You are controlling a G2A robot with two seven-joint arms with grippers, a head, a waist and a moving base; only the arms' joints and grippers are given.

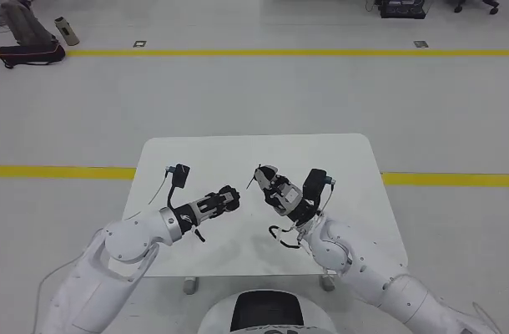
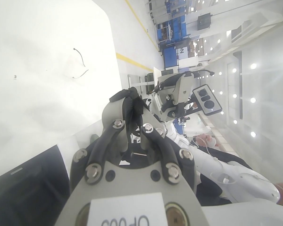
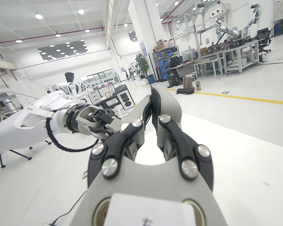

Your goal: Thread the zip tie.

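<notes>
White bench [image 1: 338, 159] below; mid-frame above it the right hand [image 3: 153, 101] pinches the thin zip tie [image 3: 151, 89], the left hand [image 2: 132, 95] is shut (on what, unclear), so the flimsy tie may flex and misthread.

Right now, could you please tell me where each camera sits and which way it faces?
Top view: above the arms, looking down at the table; left tool and right tool show.
Left wrist view: on that wrist, looking past its shut tool at the right tool.
Right wrist view: on that wrist, looking past its tool, shut on the zip tie, at the left arm.
Shared: both wrist views catch the table.
</notes>
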